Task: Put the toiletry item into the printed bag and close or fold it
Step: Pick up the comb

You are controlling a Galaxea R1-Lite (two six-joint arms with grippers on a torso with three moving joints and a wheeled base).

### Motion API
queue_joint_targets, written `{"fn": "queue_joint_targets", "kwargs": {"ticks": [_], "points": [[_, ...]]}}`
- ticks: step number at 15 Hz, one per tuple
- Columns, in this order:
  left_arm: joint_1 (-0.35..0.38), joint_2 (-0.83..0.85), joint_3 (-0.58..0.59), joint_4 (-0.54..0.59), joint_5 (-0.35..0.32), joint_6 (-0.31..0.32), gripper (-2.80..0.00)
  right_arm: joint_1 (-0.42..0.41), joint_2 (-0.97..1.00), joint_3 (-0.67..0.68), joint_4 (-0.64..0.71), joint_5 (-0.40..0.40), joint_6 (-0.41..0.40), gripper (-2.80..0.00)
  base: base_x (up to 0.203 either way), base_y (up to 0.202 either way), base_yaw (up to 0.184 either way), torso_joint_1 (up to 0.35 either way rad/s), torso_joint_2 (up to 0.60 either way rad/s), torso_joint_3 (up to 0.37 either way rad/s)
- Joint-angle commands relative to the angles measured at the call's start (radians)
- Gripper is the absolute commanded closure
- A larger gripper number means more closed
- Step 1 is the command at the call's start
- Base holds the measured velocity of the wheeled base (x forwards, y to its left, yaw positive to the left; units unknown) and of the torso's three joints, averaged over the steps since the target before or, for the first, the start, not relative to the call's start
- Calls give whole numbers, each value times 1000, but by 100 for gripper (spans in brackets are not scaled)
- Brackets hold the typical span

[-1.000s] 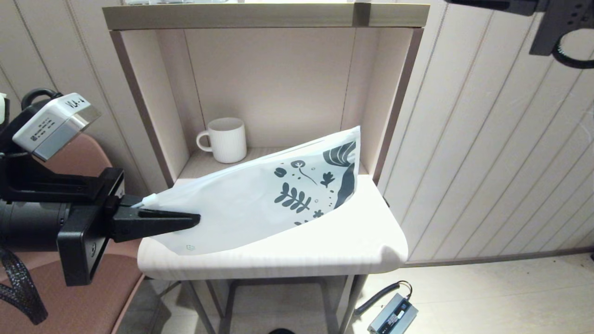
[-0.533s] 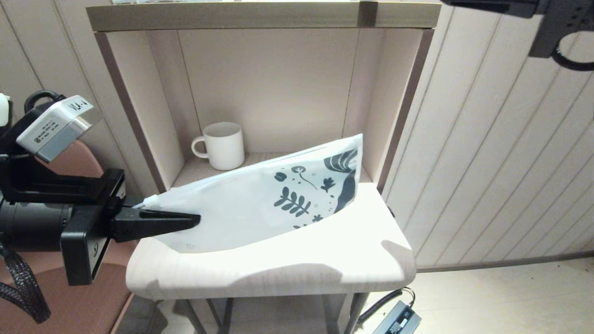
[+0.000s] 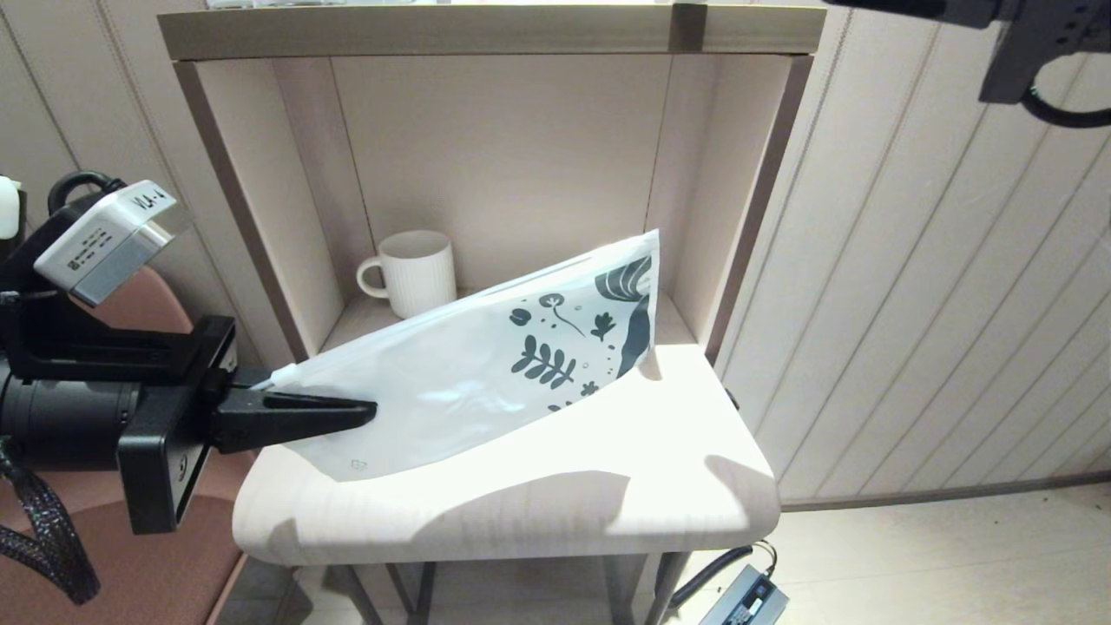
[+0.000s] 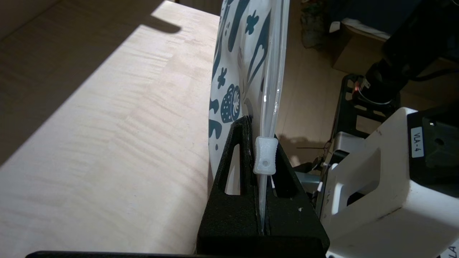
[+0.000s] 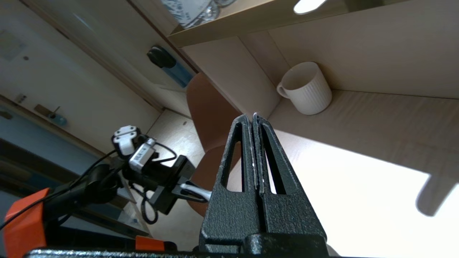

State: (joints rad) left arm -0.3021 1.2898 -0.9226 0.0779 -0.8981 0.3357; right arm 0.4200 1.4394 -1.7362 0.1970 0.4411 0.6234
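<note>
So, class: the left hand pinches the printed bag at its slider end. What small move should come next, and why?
Probably keep the left hand still and bring the right hand in toward the printed bag's far end. The bag is tilted, its leafy end raised near the mug, its zip slider sits at the clamped fingers, and the shut right hand holds nothing.

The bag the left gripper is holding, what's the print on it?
The printed bag is white with dark-blue leaves and flowers at its far end, clearest in the head view.
</note>
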Motion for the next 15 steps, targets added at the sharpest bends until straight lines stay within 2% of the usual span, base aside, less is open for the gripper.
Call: {"fn": "queue_joint_targets", "kwargs": {"ticks": [1, 5, 9, 11, 13, 14, 15], "points": [[0, 2, 5, -1, -5, 2, 0, 0, 17, -7, -1, 3, 4, 0, 0, 0, 0, 0, 0, 0], [0, 3, 5, -3, -4, 4, 0, 0, 18, 18, -2, 2, 4, 0, 0, 0, 0, 0, 0, 0], [0, 2, 5, -2, -4, 6, 0, 0, 14, 27, -2, 2, 1, 0, 123, 0, 2, 1, 2, 1], [0, 2, 5, -1, -4, 6, 0, 0, 6, 71, -2, 2, -21, 0, 0, 0, 0, 0, 0, 0], [0, 3, 7, -1, -4, 8, 0, 1, -29, 146, 3, 1, -172, 0, 0, 0, 0, 0, 0, 0], [0, 3, 7, -1, -5, 8, 0, 11, -48, 171, 6, -1, -225, 0, 0, 0, 0, 0, 0, 0], [0, 3, 7, -1, -4, 8, 0, 24, -61, 171, 8, -2, -233, 0, 0, 0, 0, 0, 0, 0]]}}
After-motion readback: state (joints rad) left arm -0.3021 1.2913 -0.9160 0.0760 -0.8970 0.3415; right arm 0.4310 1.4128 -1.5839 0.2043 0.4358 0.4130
